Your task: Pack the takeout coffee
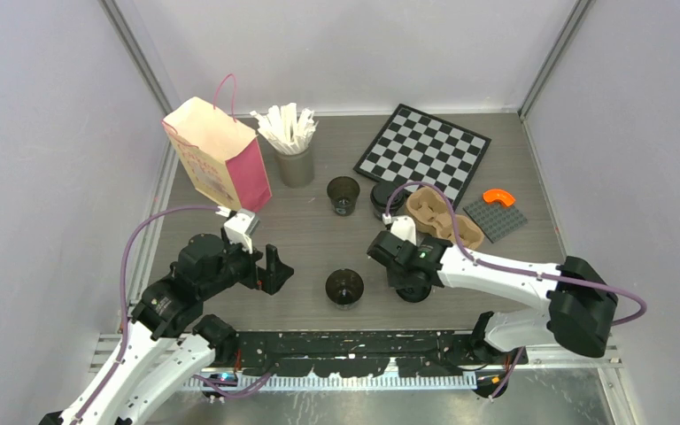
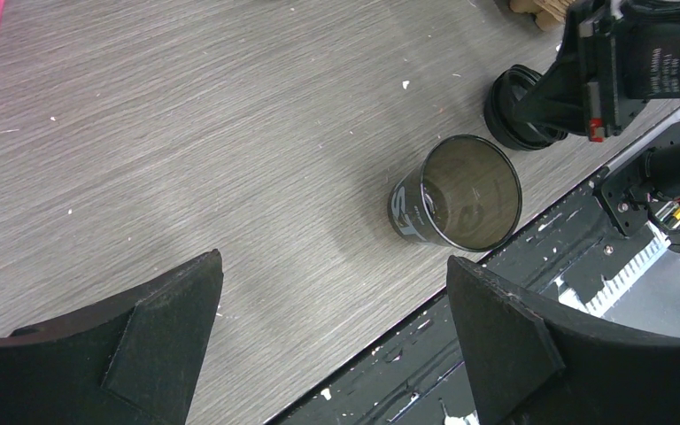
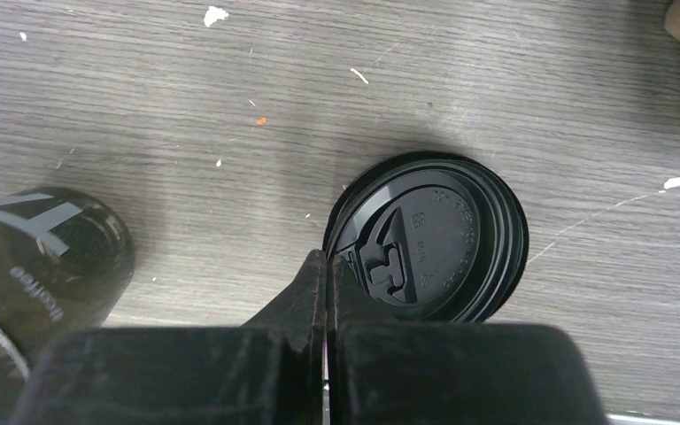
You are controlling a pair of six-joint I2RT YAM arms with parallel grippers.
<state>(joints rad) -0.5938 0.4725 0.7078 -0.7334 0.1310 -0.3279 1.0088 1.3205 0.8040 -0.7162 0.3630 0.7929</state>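
Observation:
Two small dark see-through plastic cups stand open, without lids: one near the front edge (image 1: 344, 288), one further back (image 1: 343, 194). The front cup also shows in the left wrist view (image 2: 456, 193) and the right wrist view (image 3: 44, 266). A black lid (image 1: 416, 292) lies on the table right of the front cup. My right gripper (image 1: 400, 276) is shut, its tips (image 3: 328, 258) at the left rim of that lid (image 3: 434, 237), with nothing seen between the jaws. A dark cup with a black lid on it stands by the carrier. My left gripper (image 1: 274, 268) is open and empty, left of the front cup (image 2: 334, 257).
A brown pulp carrier (image 1: 443, 217) lies behind my right gripper. A pink paper bag (image 1: 221, 155) stands at the back left, next to a grey cup of white stirrers (image 1: 294, 150). A checkerboard (image 1: 422, 150) and a grey studded plate (image 1: 494, 217) with an orange piece lie at the back right.

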